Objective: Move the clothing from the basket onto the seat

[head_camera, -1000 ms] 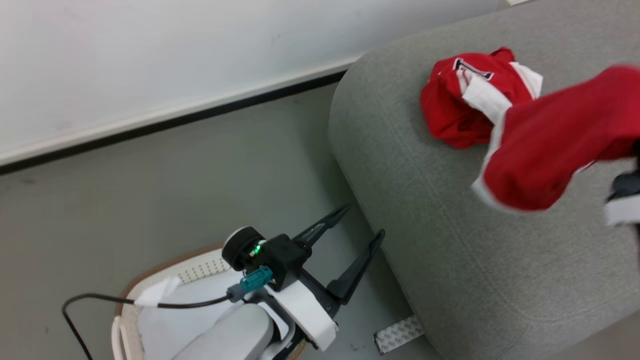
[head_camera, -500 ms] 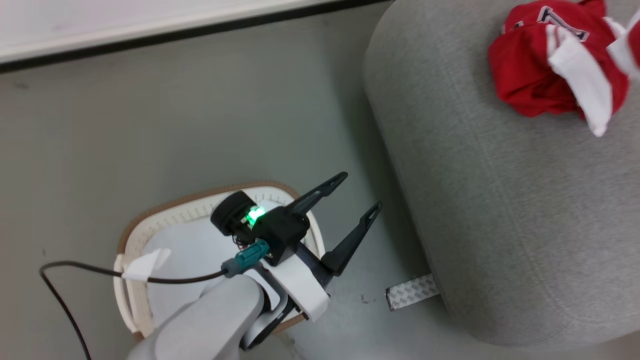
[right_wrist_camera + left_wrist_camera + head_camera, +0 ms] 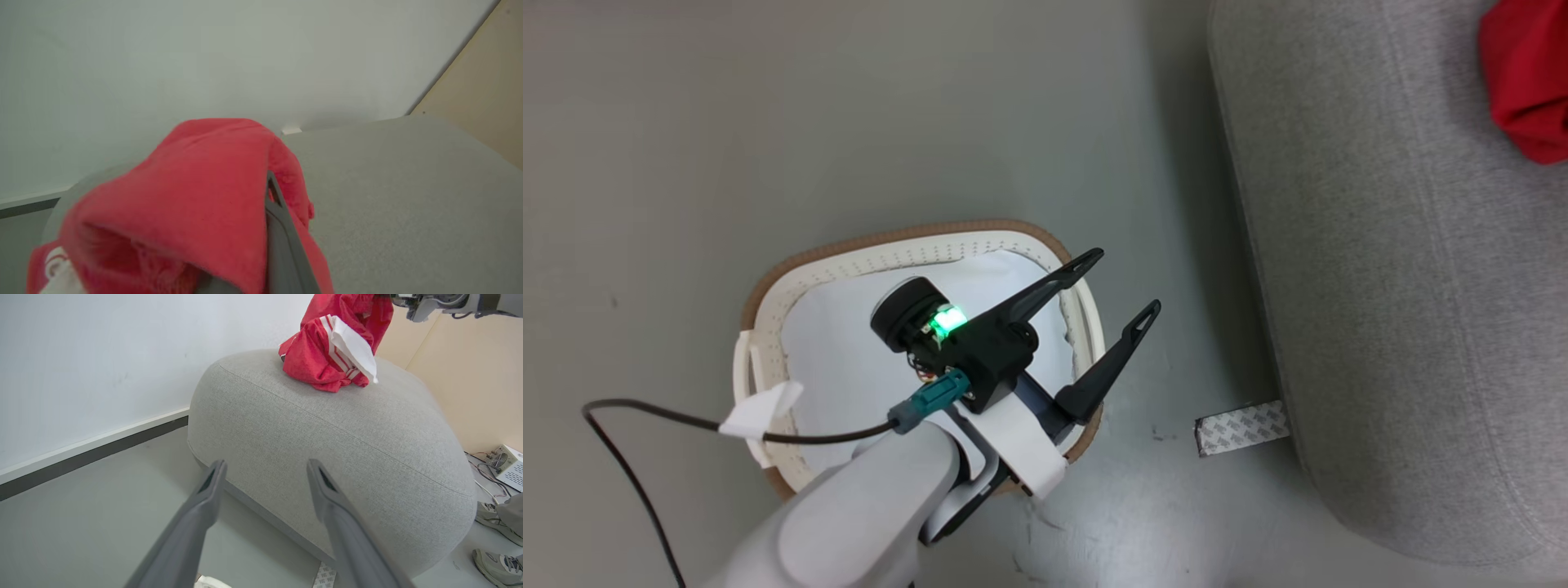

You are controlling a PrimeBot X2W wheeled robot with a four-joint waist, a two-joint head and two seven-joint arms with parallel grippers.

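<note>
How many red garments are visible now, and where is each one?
2. One garment lies bunched on the seat; a second garment hangs from the right gripper above it. More may be hidden in the folds.

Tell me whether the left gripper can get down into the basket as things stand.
Likely yes. The left gripper hangs open over the basket, nothing lies between them, and the white lining inside is uncovered.
</note>
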